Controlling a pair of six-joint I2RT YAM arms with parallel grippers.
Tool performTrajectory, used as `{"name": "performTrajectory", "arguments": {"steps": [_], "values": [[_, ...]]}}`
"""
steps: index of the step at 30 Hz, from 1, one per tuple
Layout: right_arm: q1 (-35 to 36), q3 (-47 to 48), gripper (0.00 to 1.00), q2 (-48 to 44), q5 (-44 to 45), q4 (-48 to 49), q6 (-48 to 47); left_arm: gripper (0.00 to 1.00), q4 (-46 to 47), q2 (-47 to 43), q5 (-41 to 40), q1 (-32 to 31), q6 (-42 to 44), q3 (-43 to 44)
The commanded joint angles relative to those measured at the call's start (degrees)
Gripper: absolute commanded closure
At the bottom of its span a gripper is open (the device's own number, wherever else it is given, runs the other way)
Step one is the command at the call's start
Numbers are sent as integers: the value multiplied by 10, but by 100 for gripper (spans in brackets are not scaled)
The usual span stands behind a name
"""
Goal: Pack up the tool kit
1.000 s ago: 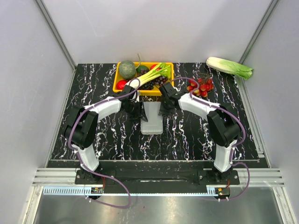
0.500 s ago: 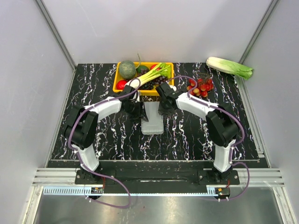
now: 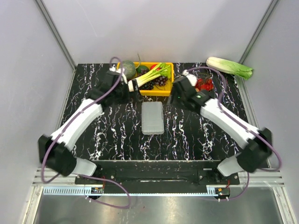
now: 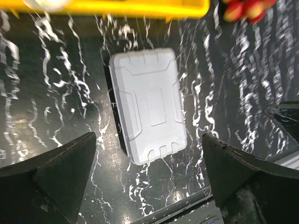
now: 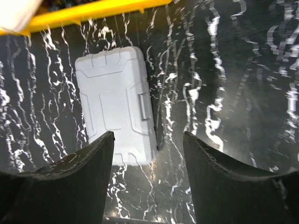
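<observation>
- Both arms are reaching forward over the table (image 3: 187, 135), elbows splayed outward, wrists hanging to either side of the tool kit (image 3: 152, 117).
- The left gripper (image 4: 148, 140) is standing spread wide, gripping and touching nothing.
- The right gripper (image 5: 148, 135) is gaping too, slightly narrower, and is empty.
- The tool kit is lying shut and flat mid-table, just in front of the yellow tray (image 3: 159, 92). It is pale grey moulded plastic with rounded corners and raised ribs, and possibly a latch on one long edge.
- The table is showing glossy black with white veins.

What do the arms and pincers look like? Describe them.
Left arm and right arm: white shells, black joints, purple cables looping alongside. Left pincer and right pincer: black, with blunt wedge-shaped fingers.
</observation>
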Motion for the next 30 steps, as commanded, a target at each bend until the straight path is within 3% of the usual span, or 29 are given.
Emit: {"name": "performTrajectory", "arguments": {"steps": [1, 7, 14, 20, 30], "values": [[-18, -94, 32, -152, 78, -32, 0, 1, -29, -152, -71, 9, 16, -10], [-27, -159, 27, -356, 163, -94, 12, 1, -99, -349, -169, 11, 16, -28], [-26, -88, 24, -461, 235, -205, 12, 1, -203, -502, -236, 11, 0, -14], [-26, -6, 20, -507, 264, -285, 8, 1, -279, -552, -263, 11, -11, 2], [-27, 76, 20, -535, 285, -330, -4, 1, -301, -549, -269, 11, -20, 18]]}}
